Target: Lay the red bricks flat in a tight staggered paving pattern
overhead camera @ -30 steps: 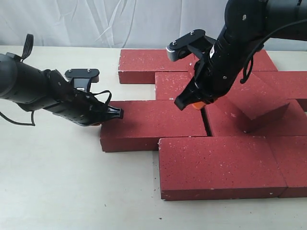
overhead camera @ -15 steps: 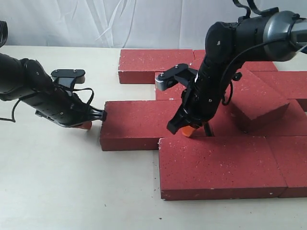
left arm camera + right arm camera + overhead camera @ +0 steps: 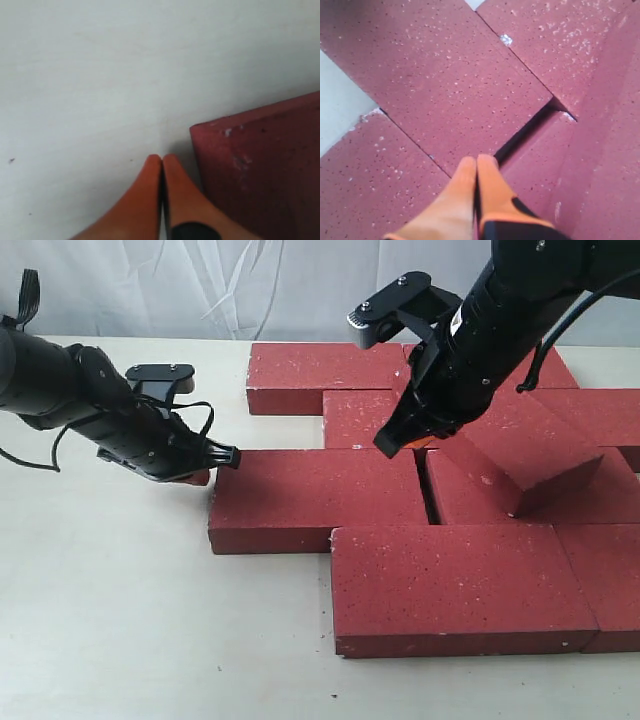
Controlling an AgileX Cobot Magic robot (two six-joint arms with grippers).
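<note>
One open gap [image 3: 431,496] is what your next move turns on: it splits the middle row of the red bricks [image 3: 455,585], between the long brick [image 3: 320,498] on the left and its neighbour on the right. That long brick lies flat on the table [image 3: 110,620], its long axis running straight toward the gap. Your left gripper [image 3: 161,161], jaws pressed together and empty, sits just beside its outer end, so a push along that axis looks right. Your right gripper [image 3: 476,162], also pinched shut on nothing, hovers over the gap. The leaning brick [image 3: 525,455] beyond it seems tilted, though I can't be sure.
</note>
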